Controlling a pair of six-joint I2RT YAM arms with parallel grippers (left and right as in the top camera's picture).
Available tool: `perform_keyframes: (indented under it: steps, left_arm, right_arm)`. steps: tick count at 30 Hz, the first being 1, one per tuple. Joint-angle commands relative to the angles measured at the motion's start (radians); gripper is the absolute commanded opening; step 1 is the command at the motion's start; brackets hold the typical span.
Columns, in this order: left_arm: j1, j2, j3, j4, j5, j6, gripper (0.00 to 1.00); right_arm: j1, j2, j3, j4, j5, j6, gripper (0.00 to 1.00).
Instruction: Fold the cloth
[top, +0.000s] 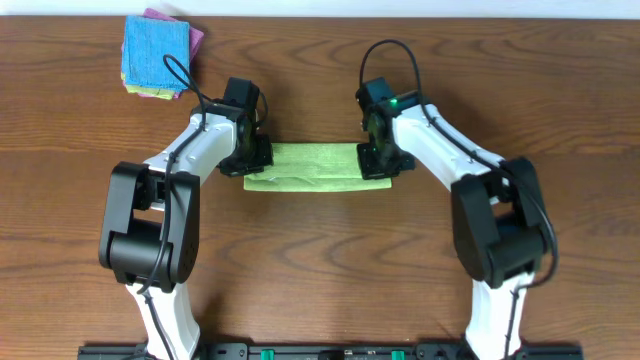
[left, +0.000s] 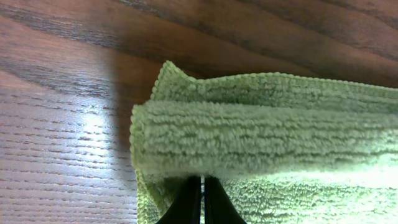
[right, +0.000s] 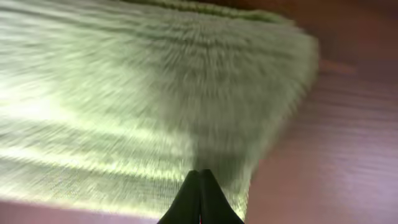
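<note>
Green cloth (top: 316, 167) lies centre frame as a long strip on the wood surface (top: 330, 260). Left pincer (left: 202, 182) is clamped on an end and right pincer is shut, empty, above the cloth. I'd move both ends level, same pace, and align edges before release.

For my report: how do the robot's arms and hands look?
The left arm and right arm have white links with black joints. A black cable loops above each wrist. A green light glows on the right arm. The left hand and right hand are black, with fingers tapering to points.
</note>
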Motion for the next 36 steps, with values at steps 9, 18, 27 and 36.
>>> perform_keyframes:
  steps: [9,18,27,36]
  left_arm:
    - [0.006,0.043,-0.039,-0.027,-0.052,-0.003,0.06]
    - [0.006,0.043,-0.039,-0.013,-0.052,-0.004,0.06]
    - [0.006,0.043,-0.039,-0.002,-0.010,-0.003,0.06]
    - [0.006,0.043,-0.039,0.000,-0.006,-0.004,0.06]
  right_arm:
    - [-0.303,-0.382,-0.047,0.031,-0.327,-0.146,0.21]
    - [-0.435,-0.344,-0.523,0.523,-0.761,-0.104,0.64]
    - [-0.364,-0.162,-0.555,0.694,-0.768,-0.018,0.70]
    - [-0.324,-0.063,-0.555,0.794,-0.744,0.079,0.72]
